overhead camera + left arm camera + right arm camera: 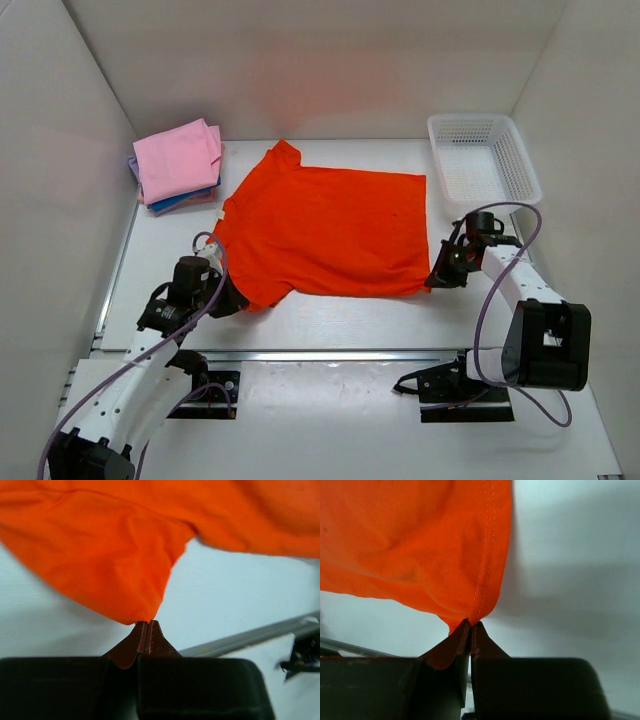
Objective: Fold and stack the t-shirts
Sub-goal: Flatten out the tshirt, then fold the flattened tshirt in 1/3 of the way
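My left gripper pinched tight on corner of orange t-shirt, lower left of frame. My right gripper clamped on its hem corner, right of centre. Shirt spread flat mid-frame. Pink-topped stack of folded t-shirts upper left.

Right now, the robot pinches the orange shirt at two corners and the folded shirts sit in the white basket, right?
No. The folded shirts sit on the table, far left, not in the white basket, as the top view shows. The orange shirt part is right.
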You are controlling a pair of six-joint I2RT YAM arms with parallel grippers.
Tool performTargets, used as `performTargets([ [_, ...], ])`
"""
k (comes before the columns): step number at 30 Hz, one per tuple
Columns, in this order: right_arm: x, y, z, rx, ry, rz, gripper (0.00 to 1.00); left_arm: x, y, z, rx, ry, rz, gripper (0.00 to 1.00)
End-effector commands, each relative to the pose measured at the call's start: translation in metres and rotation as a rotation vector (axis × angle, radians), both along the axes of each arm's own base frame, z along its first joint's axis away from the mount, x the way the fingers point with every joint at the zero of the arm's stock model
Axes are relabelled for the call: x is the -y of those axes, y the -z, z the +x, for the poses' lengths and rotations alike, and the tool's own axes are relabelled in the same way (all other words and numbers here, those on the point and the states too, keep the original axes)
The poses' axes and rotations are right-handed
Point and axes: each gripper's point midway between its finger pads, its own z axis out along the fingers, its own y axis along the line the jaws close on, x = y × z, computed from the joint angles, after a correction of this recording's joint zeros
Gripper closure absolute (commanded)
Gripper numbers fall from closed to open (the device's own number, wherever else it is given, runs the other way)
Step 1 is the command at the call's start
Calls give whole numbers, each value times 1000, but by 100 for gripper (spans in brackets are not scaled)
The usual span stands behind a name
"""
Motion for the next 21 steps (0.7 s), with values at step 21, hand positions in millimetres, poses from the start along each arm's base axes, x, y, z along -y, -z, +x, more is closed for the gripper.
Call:
performTargets([
  [21, 5, -5, 2, -45, 17, -10, 100, -12, -97, 96, 247, -90, -25, 100],
])
